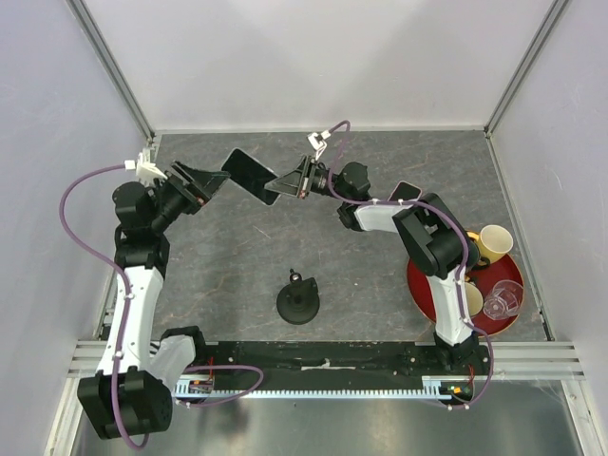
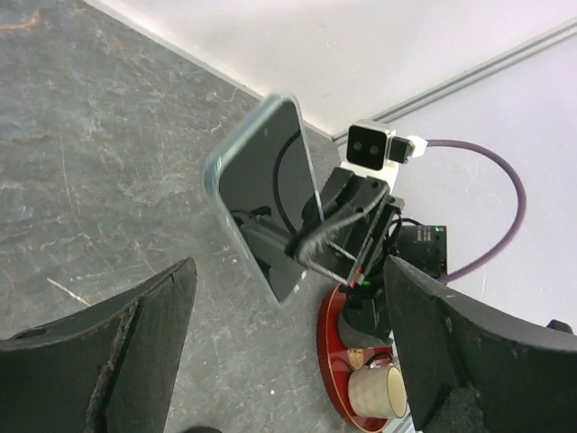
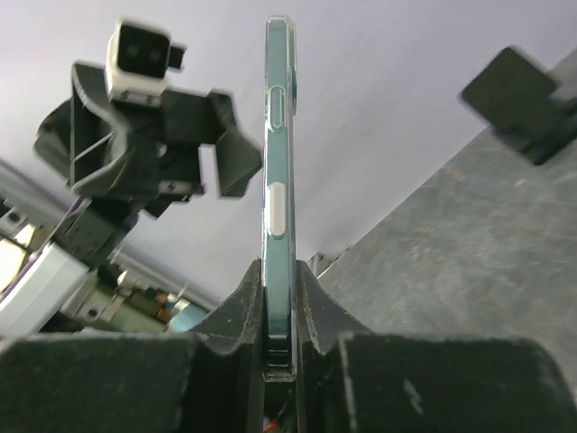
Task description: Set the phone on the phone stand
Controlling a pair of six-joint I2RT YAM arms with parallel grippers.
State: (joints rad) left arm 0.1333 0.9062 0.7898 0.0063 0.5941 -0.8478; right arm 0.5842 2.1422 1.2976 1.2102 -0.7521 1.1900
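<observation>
Phone (image 1: 252,176) clamped in right claw (image 1: 281,184), left claw (image 1: 218,181) agape beside, stand (image 1: 298,302) well apart.

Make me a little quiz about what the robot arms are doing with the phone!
1. Pick one. Which pincer grips the phone? A the left one, B the right one, C both.
2. True or false: the black phone stand has nothing on it.
3. One word: what colour is the tray that holds the clear cup?

Key
1. B. The right pincer is clamped on the phone's end, and the left pincer is open.
2. True. The phone is up in the air between the arms.
3. Red.
</observation>
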